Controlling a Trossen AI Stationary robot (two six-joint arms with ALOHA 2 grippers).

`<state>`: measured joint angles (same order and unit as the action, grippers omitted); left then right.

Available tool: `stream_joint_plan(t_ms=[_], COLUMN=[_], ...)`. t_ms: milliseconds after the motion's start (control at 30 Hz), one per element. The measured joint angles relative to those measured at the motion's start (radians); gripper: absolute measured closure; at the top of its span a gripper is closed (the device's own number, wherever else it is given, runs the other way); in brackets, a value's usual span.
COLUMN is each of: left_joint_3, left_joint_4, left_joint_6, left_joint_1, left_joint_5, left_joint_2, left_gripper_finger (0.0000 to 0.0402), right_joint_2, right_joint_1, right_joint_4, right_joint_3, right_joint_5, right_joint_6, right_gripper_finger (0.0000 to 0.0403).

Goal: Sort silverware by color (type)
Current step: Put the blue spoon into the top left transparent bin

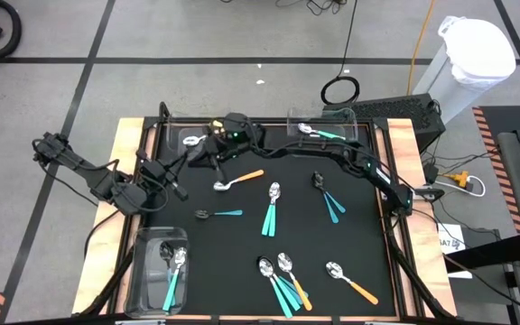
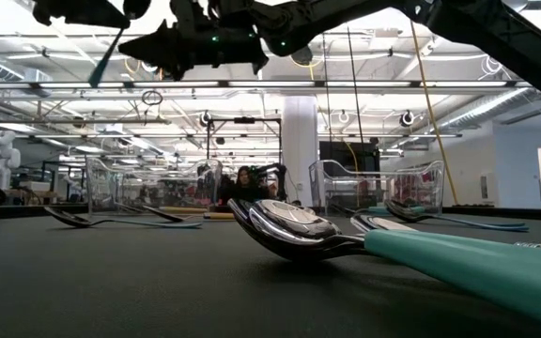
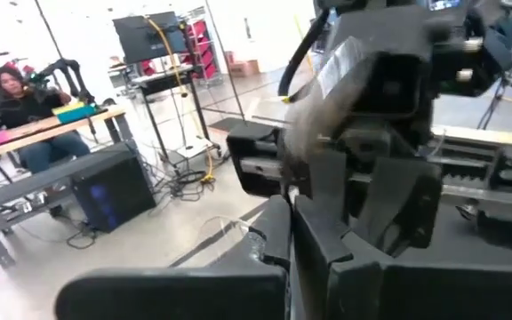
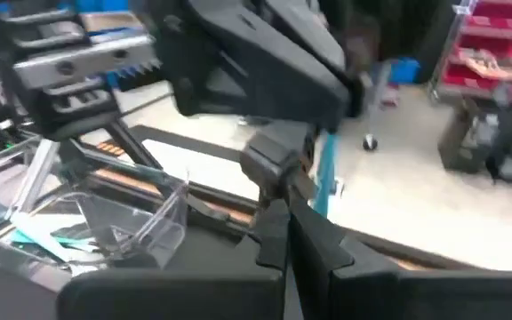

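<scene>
Spoons [image 1: 272, 207], shiny metal bowls w/ slim teal, blue or orange plastic handles, scattered on matte black mat [image 1: 242, 248]; some in clear bins. Left gripper [image 1: 190, 153] & right gripper [image 1: 208, 144] meet at 11 o'clock, raised, both pressed together; teal spoon [image 4: 324, 178] between them.

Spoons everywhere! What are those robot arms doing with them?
They're sorting spoons by handle colour. The left gripper and right gripper, both shut, meet in the air over the mat's far left with a teal spoon between them; which one grips it isn't clear. Many spoons lie on the black mat, a few in clear bins.
</scene>
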<state>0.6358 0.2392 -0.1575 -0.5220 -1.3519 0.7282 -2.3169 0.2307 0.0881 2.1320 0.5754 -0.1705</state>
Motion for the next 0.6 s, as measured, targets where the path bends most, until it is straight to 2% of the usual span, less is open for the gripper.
stream_joint_plan(t_ms=[167, 300, 467, 600], left_joint_3=[0.025, 0.044, 0.049, 0.049], left_joint_4=[-0.001, 0.000, 0.014, 0.052], left_joint_6=[0.071, 0.158, 0.227, 0.233], left_joint_1=[0.009, 0.056, 0.202, 0.355], left_joint_5=[-0.026, -0.031, 0.117, 0.263], left_joint_2=[-0.004, -0.004, -0.003, -0.003], left_gripper_finger=[0.0401, 0.0401, 0.0401, 0.0401], right_joint_2=[0.000, 0.012, 0.018, 0.017], right_joint_1=[0.019, 0.045, 0.054, 0.025], right_joint_4=[-0.069, -0.283, -0.517, -0.614], right_joint_3=[0.000, 0.000, 0.000, -0.002], right_joint_5=[-0.131, -0.263, -0.286, -0.296], right_joint_6=[0.095, 0.182, 0.140, 0.133], right_gripper_finger=[0.0362, 0.0331, 0.0322, 0.0332])
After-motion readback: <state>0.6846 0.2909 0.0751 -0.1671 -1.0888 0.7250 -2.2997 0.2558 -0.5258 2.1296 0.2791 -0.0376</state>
